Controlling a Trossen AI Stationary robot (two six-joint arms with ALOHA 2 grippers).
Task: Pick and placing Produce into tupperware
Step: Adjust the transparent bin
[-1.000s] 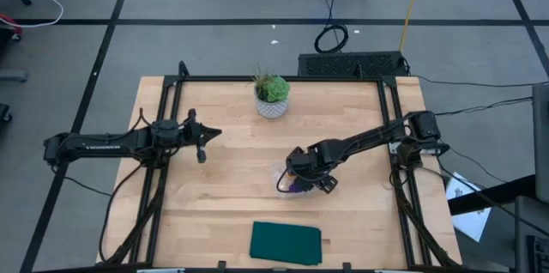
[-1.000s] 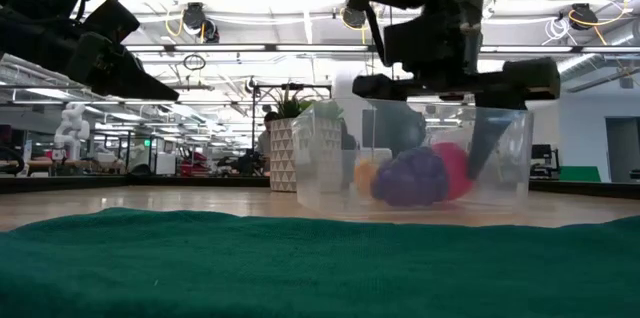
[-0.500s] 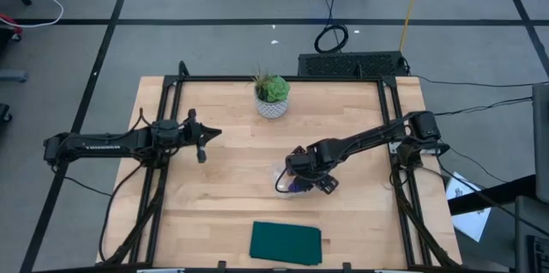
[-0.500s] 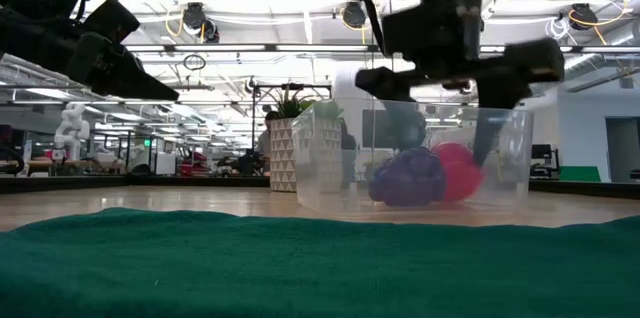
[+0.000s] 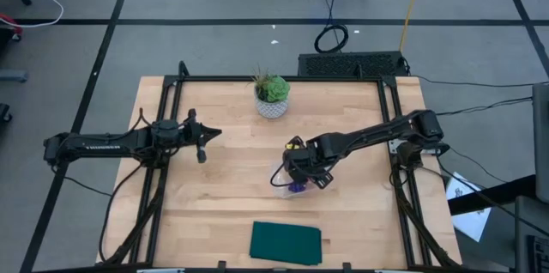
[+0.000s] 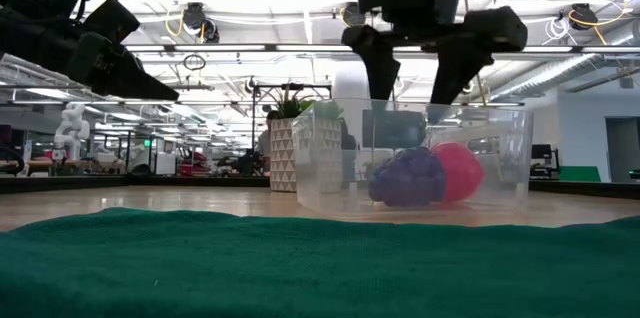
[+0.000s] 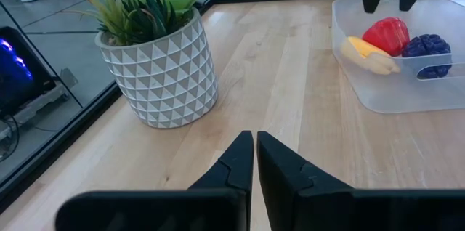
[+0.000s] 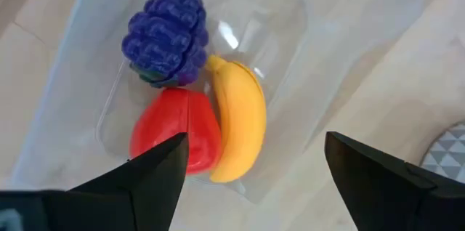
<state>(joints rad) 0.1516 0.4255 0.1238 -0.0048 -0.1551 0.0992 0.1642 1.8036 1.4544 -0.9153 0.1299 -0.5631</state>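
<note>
The clear tupperware (image 8: 290, 27) stands on the table's middle right (image 5: 290, 180). In it lie the produce: a yellow banana (image 8: 240, 122), a purple bunch (image 8: 166, 46) and a red fruit (image 8: 174, 144). My right gripper (image 6: 415, 68) hangs open just above the tupperware's rim, fingers pointing steeply down, touching nothing. My left gripper (image 5: 203, 140) waits shut at the table's left, well away from the tupperware (image 7: 392, 93), and holds nothing.
A green plant in a white patterned pot (image 5: 273, 97) stands at the table's far edge, in front of the left gripper (image 7: 254, 158). A dark green cloth (image 5: 286, 243) lies flat at the near edge. Bare wood lies between them.
My right gripper has risen out of the tupperware, its fingers now above the rim, and it has tipped and rolled a little. It has stayed open. The produce stays in the tupperware.
</note>
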